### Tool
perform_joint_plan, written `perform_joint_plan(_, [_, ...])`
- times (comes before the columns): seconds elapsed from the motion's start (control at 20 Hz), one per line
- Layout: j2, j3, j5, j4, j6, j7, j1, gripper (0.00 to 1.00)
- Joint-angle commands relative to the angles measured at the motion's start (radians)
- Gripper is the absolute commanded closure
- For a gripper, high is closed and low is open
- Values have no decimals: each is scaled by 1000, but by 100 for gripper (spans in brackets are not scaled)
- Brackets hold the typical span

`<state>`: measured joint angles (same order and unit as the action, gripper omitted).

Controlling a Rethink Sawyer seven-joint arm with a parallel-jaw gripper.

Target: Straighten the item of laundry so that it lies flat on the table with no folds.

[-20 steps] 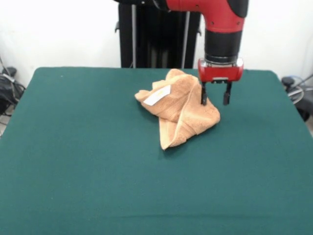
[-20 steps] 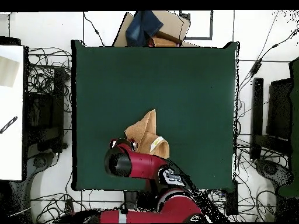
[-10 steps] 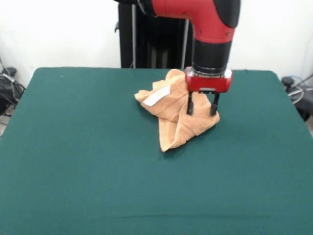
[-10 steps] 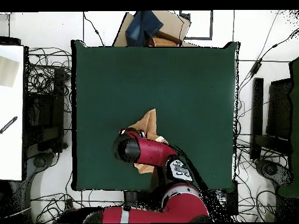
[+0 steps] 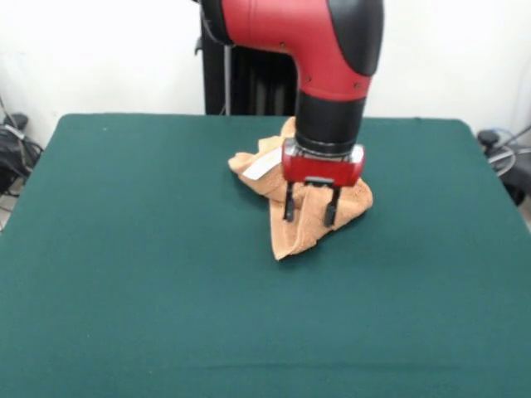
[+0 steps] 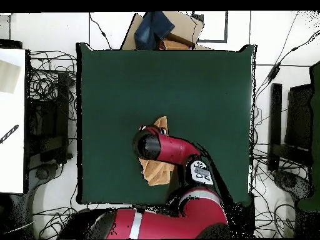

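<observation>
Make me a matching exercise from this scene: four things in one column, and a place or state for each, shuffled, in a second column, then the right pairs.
Things
1. towel
2. gripper
3. white label
4. table

Places or states
A. dark green, bare across the near half in the front view
B. open, fingers pointing down over the towel
C. crumpled in a folded heap, not flat
D. on the towel's upper fold, to the picture's left of the gripper in the front view

Pairs: 1-C, 2-B, 3-D, 4-A
</observation>
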<state>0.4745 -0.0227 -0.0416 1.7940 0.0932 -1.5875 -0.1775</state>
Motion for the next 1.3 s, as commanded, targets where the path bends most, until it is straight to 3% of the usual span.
perform_joint_plan(0.05, [-61,-46,15,-128,106,-91,1,0])
perform_joint_plan(0.7, [-169,-40,38,-184,10,-104,-6,0])
perform_joint_plan(1.05, [-216,79,79,-157,-77,-105,-74,0])
perform_joint_plan(1.3, [-212,124,102,-139,-69,-103,-99,0])
